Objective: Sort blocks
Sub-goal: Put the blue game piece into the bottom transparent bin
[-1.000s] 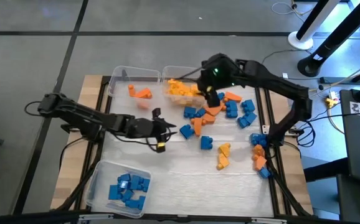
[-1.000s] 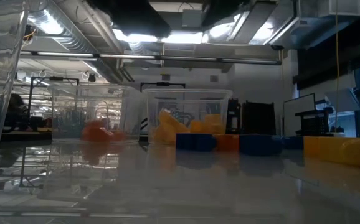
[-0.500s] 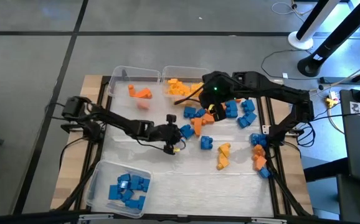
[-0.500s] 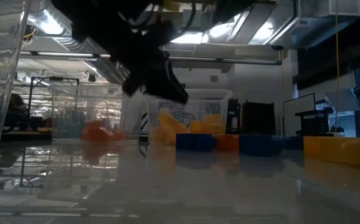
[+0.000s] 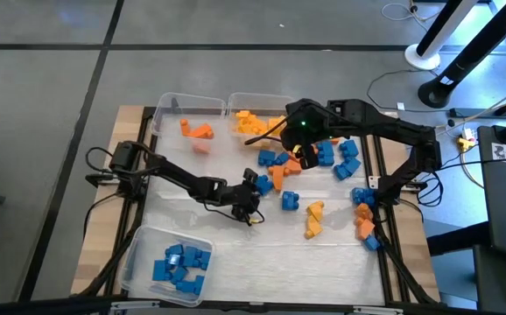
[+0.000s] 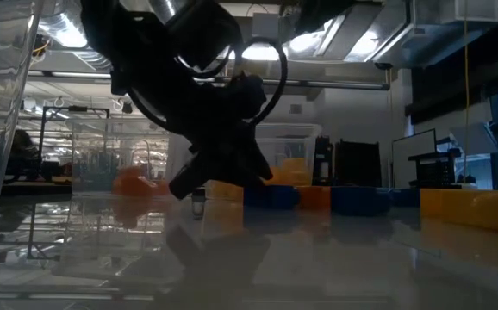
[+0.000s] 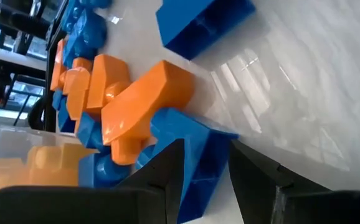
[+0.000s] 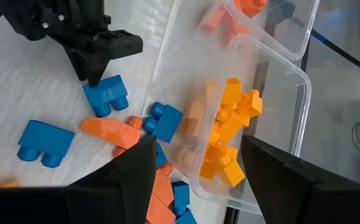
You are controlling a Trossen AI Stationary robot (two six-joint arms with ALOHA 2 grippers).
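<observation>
in the high view's centre, the left gripper [image 5: 251,194] reaches toward a blue block [image 5: 263,185] just to its upper right, fingers partly open and straddling it, not closed. the right gripper [image 5: 304,154], open and empty, hovers farther off.

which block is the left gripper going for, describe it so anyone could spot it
Find the clear plastic bin of yellow blocks at the table's far edge. In the loose pile just before it, the left gripper straddles a blue plastic brick, the pile's nearest-left piece, touching an orange block.
</observation>
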